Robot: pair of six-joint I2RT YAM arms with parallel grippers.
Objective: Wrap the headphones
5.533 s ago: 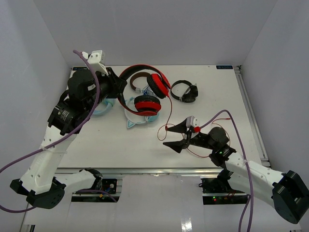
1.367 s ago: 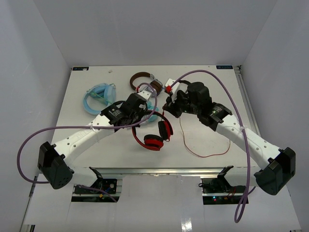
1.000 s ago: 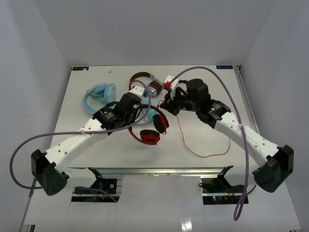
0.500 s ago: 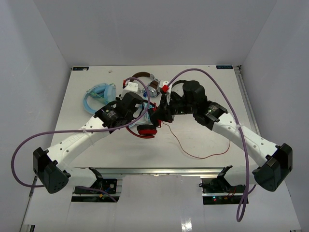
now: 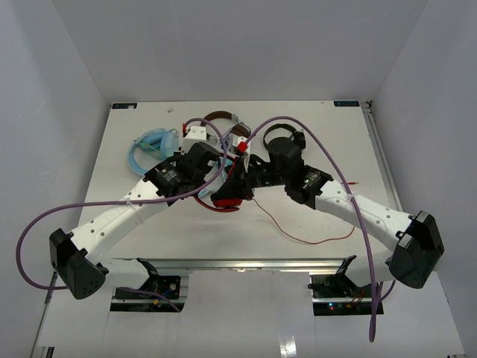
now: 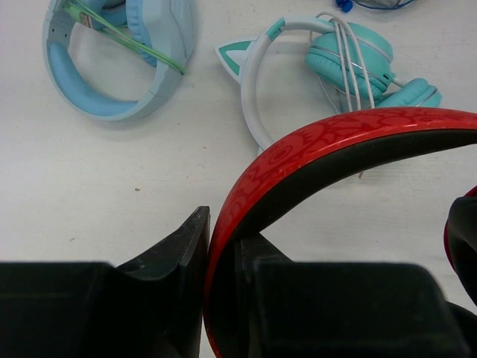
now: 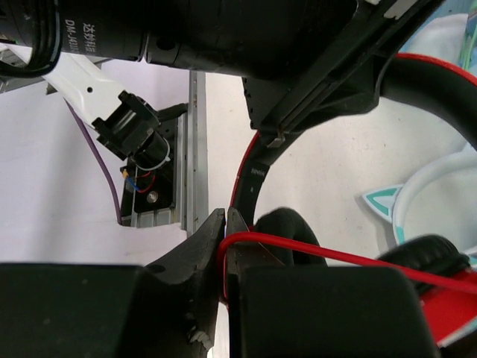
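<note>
The headphones (image 5: 227, 200) are being gripped from both sides, about the middle of the table (image 5: 194, 235).
The left gripper (image 6: 223, 239) is clamping tight on the red, black-lined headband. The right gripper (image 7: 225, 222) is pinching the thin red cable (image 7: 335, 256) between closed fingers, its slack looping out toward the table's right edge. Light blue headphones (image 6: 112, 67) are lying nearer the far left corner.

A white table (image 5: 134, 224) is seen, walled in white on three sides, with a metal rail along its near edge. At the back left, light blue headphones (image 6: 160, 33) are laid flat on it. Just beside them, teal cat-ear headphones (image 6: 358, 60) with a white band are spread out. Brown-banded headphones (image 5: 220, 114) are set at the back edge, small black headphones (image 5: 277, 132) to their right. A thin red cable (image 5: 320, 240) is trailed in a loop across the near right.
</note>
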